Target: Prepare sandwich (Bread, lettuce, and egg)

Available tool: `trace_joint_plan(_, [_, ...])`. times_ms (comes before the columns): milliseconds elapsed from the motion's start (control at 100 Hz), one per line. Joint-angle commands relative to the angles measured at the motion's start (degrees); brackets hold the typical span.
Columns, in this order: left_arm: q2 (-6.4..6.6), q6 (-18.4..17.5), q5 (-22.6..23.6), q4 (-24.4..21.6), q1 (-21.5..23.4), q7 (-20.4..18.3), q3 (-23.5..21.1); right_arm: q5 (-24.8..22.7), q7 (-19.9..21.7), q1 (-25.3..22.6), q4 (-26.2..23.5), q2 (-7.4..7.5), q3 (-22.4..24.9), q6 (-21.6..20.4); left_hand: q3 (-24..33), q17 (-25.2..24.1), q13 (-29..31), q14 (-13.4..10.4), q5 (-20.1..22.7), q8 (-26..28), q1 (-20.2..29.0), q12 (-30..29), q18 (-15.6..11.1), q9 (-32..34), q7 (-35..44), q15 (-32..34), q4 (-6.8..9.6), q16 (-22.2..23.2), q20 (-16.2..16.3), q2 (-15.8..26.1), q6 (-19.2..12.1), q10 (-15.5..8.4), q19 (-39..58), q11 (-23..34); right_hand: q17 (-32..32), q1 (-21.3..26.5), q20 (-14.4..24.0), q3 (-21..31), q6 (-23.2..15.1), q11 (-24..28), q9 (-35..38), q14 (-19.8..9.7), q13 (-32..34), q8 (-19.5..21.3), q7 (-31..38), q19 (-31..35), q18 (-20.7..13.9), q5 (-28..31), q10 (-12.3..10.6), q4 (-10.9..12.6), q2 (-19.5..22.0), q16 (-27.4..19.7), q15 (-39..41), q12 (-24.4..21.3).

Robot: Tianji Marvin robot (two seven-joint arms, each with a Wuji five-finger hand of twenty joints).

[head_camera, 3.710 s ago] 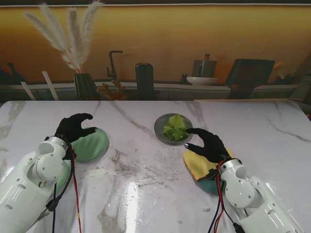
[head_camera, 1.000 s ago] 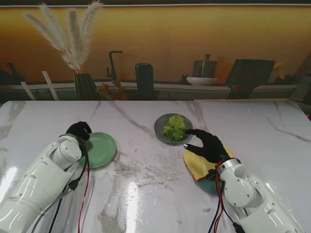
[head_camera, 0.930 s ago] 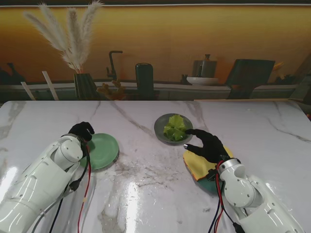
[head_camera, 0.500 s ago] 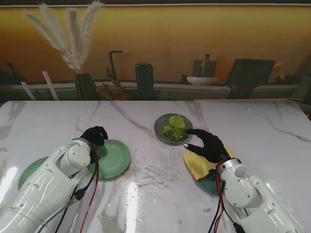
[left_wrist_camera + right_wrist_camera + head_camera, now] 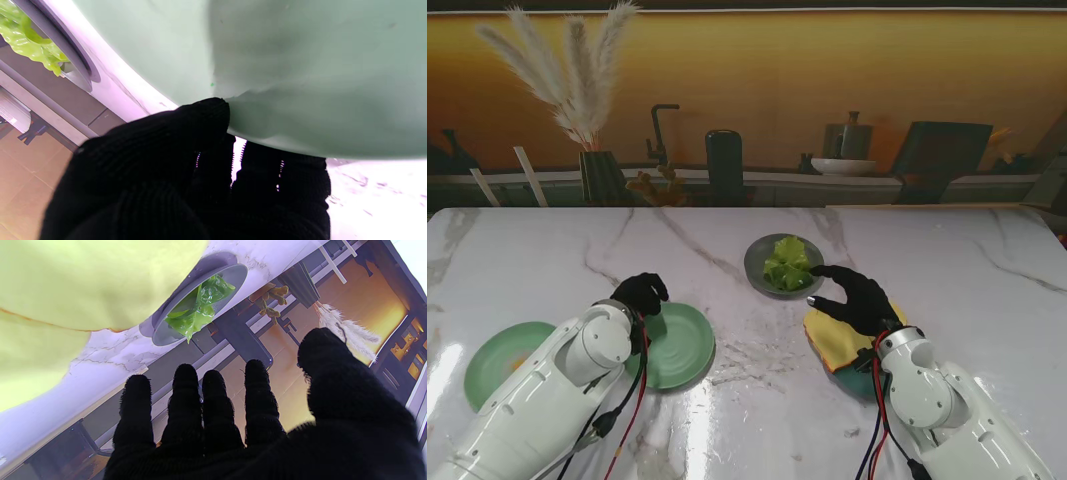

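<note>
Green lettuce (image 5: 787,262) was seen on its grey plate (image 5: 757,268) mid-table, untouched, and no sandwich had yet been assembled: an empty green plate (image 5: 679,347) lay toward the table's middle, a second green plate (image 5: 495,362) at far left, and an egg could be partly made out on that second plate. The left hand (image 5: 641,296) was closed in a pinch on the empty plate's rim. The right hand (image 5: 855,298) was held with fingers spread, gripping nothing, over yellow bread (image 5: 831,340) near the lettuce.
</note>
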Motion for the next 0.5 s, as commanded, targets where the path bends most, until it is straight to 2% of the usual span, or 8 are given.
trace_joint_plan(0, [-1.02, 1.14, -1.09, -0.24, 0.31, -0.03, 1.07, -0.14, -0.09, -0.31, -0.13, -1.07, -0.02, -0.35, 1.64, -0.19, -0.13, 1.45, -0.72, 0.84, 1.35, 0.49, 0.0, -0.63, 1.03, -0.76, 0.96, 1.11, 0.7, -0.51, -0.41, -0.14, 1.38, 0.9, -0.46, 1.15, 0.56, -1.19, -0.18, 0.59, 0.1, -1.17, -0.12, 0.36, 0.46, 1.47, 0.54, 1.14, -0.53, 0.18, 1.82, 0.27, -0.02, 0.29])
trace_joint_plan(370, [-2.5, 1.08, -5.21, 0.49, -1.94, 1.04, 5.7, -0.24, -0.09, -0.4, -0.13, -1.06, 0.15, -0.45, 1.66, -0.31, -0.3, 1.23, -0.92, 0.88, 1.28, 0.06, -0.16, -0.97, 1.2, -0.68, 0.64, 0.98, 0.87, -0.29, -0.6, -0.38, 1.41, 1.15, -0.38, 1.16, 0.55, -1.13, -0.31, 0.57, 0.13, -1.29, -0.14, 0.37, 0.47, 1.5, 0.53, 1.16, -0.48, 0.17, 1.8, 0.25, -0.05, 0.3])
trace_joint_plan(490, [-2.81, 0.58, -5.82, 1.47, -2.74, 1.2, 6.74, -0.33, -0.14, -0.47, -0.15, -1.05, 0.28, -0.49, 1.2, -2.02, -1.56, 0.85, -1.63, 0.75, 1.5, 0.28, -0.55, -2.12, 1.07, -1.19, -0.08, 1.18, 0.45, 0.48, -0.78, -0.62, 0.29, 1.4, -0.5, 1.14, 0.55, -1.14, -0.06, 0.6, 0.2, -1.25, -0.07, 0.38, 0.49, 1.47, 0.55, 1.23, -0.44, 0.16, 1.79, 0.26, -0.03, 0.31])
